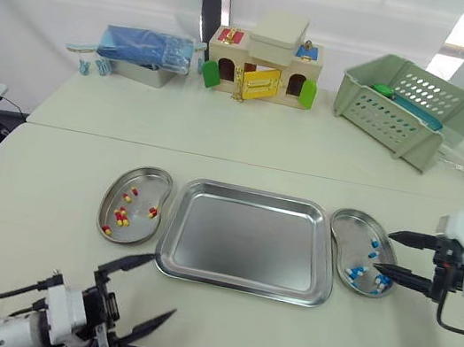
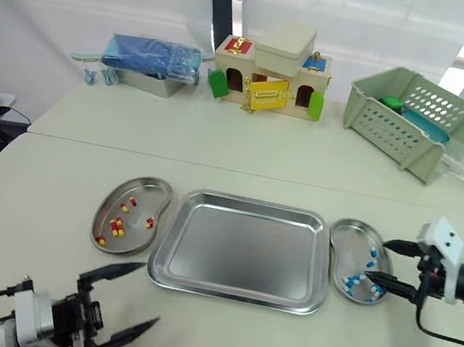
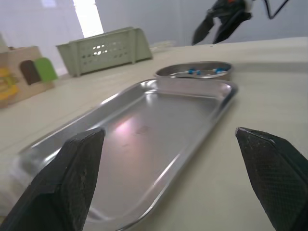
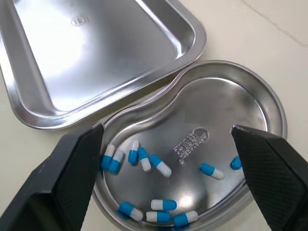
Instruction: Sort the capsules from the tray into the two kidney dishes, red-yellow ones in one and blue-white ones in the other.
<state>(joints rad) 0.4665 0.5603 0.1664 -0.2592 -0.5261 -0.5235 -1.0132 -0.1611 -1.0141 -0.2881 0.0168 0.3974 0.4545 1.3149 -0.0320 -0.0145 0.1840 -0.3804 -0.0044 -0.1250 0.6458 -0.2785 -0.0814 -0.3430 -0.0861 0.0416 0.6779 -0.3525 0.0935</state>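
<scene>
We judge the sort complete: the tray (image 1: 255,194) lies bare, the red-yellow capsules (image 1: 122,217) sit in the left kidney dish (image 1: 143,178), and the blue-white capsules (image 4: 156,165) in the right kidney dish (image 1: 344,225). We advise raising the right gripper (image 1: 383,251) straight up, with no sideways sweep against the rim. It hovers over that dish, fingers apart and empty. The left gripper (image 1: 163,285) sits low near the tray's front-left corner, fingers spread wide and holding nothing.

The tray (image 1: 247,241) lies on the table (image 1: 41,185) between the left kidney dish (image 1: 147,186) and the right kidney dish (image 1: 350,227), both holding capsules (image 4: 160,166). Behind, left to right, stand a box (image 1: 145,55), a toy house (image 1: 264,67) and a basket (image 1: 405,110).
</scene>
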